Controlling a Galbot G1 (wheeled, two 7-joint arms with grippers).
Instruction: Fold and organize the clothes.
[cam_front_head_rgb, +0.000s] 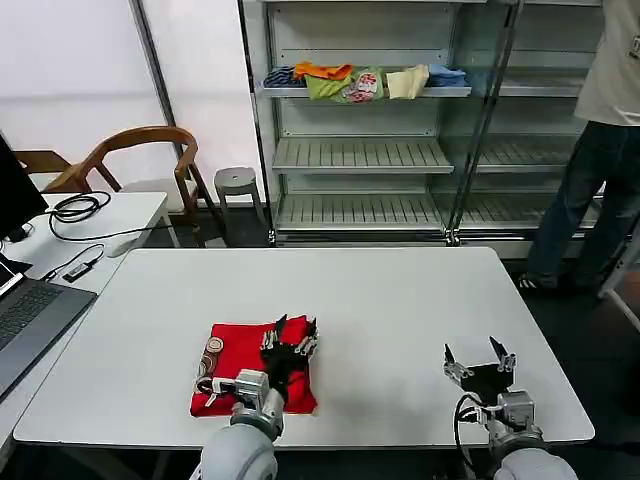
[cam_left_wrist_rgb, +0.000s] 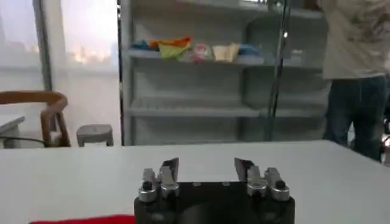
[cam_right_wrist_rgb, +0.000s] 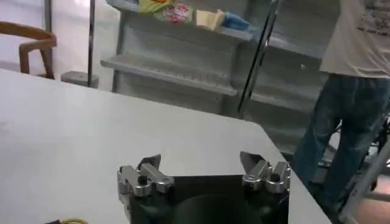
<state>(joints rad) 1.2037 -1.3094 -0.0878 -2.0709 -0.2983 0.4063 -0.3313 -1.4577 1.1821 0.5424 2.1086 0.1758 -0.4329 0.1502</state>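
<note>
A white surface (cam_front_head_rgb: 400, 310) carries the folded red T-shirt (cam_front_head_rgb: 240, 365); the left claw (cam_front_head_rgb: 290, 338) is held wide above it, the right claw (cam_front_head_rgb: 480, 358) parked wide, empty, well apart

The red T-shirt (cam_front_head_rgb: 240, 372) is soft matt cloth lying on a smooth, matt white table (cam_front_head_rgb: 400, 300).

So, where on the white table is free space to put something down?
The table is bare behind the folded red T-shirt to the far edge, and between it and the right gripper. The left gripper crowds the shirt's right edge.
</note>
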